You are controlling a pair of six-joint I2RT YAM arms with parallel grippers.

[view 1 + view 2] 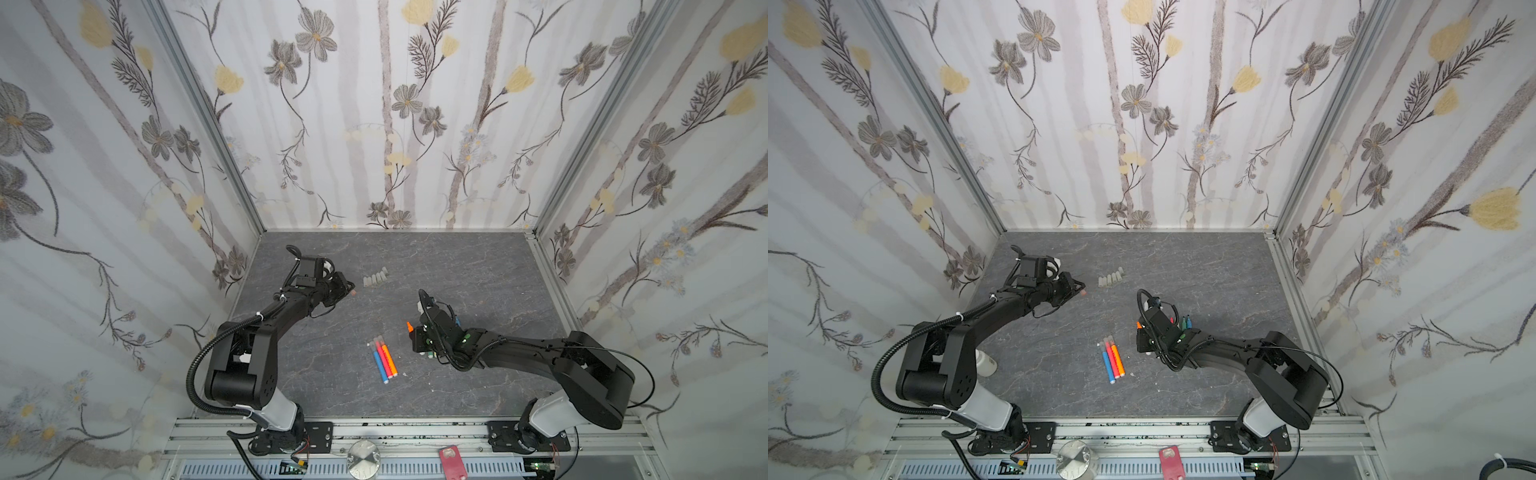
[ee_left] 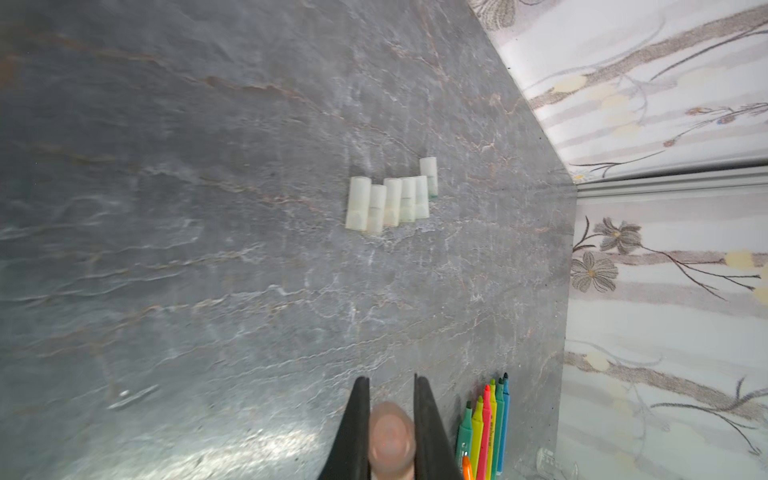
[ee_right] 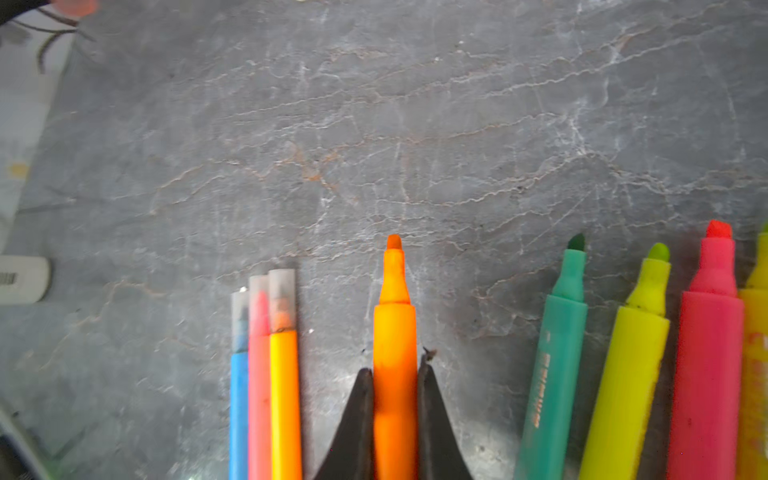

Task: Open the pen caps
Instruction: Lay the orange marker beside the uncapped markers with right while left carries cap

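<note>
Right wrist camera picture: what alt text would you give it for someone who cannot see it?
The right gripper is shut on an uncapped orange pen over a grey marbled table. To one side lie three capped pens, blue, pink and orange; to the other, uncapped pens in green, yellow and pink.

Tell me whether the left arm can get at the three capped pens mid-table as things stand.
Probably not yet: the left gripper is shut on a cap. Otherwise the way looks free: the capped pens lie in the open, with nothing between them and that arm.
</note>
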